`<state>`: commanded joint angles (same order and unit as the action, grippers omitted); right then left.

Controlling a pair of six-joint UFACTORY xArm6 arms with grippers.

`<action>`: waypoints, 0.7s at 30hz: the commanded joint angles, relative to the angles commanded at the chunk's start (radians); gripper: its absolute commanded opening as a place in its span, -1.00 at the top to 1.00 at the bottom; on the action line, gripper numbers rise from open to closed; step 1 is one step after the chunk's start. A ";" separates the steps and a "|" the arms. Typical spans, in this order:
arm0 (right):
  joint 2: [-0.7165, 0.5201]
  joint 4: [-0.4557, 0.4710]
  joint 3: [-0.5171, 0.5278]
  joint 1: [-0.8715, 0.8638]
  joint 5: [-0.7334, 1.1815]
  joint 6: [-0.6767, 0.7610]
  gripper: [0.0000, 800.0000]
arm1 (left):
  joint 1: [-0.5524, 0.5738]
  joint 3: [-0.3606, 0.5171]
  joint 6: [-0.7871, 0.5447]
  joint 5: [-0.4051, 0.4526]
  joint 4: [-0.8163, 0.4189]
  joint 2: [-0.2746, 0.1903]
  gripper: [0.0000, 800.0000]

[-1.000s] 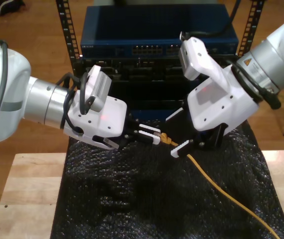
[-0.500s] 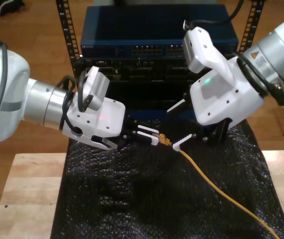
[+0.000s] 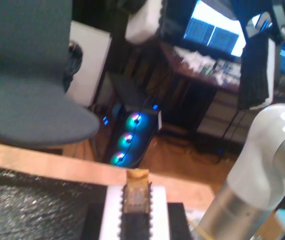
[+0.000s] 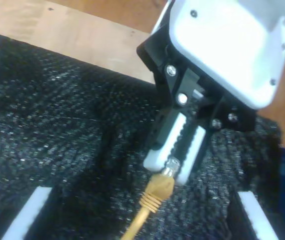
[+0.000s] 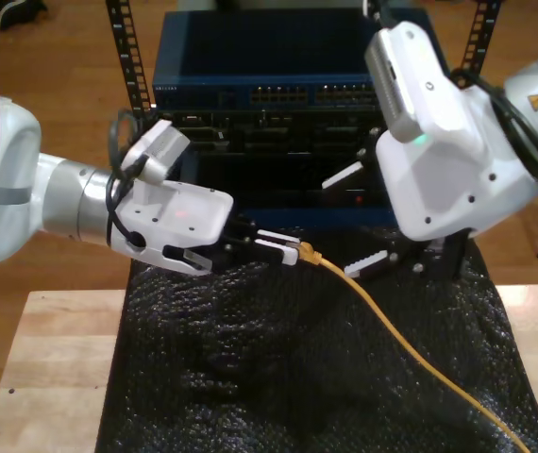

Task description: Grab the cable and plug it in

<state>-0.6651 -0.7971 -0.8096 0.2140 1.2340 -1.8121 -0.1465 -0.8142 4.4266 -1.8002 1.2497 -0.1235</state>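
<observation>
- The cable (image 5: 396, 335) trails across the black mat (image 5: 250, 377), its plug (image 4: 171, 165) pinched in my first gripper (image 5: 283, 250).
- It looks light and limp; I'd grip the stiff boot (image 4: 157, 190), since the clip seems fragile.
- My second gripper (image 5: 359, 222) hangs spread, holding nothing.

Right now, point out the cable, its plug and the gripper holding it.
cable (image 5: 411, 344), exterior view, mid-length of the orange cord.
plug (image 4: 170, 165), second wrist view, clear tip between the pads.
my first gripper (image 5: 286, 249), exterior view, between its fingertips.
</observation>
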 joint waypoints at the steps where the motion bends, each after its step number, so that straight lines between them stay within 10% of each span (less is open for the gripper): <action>1: -0.014 0.000 0.009 0.000 -0.017 -0.009 -0.97 | 0.000 0.000 0.006 -0.009 0.000 0.005 0.96; 21: -0.104 0.002 0.101 0.127 -0.222 -0.048 -0.98 | -0.078 0.009 0.075 -0.190 0.032 0.083 0.95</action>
<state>-0.7695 -0.7956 -0.7083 0.3414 1.0115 -1.8596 -0.2248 -0.8050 4.5018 -1.9904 1.2820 -0.0407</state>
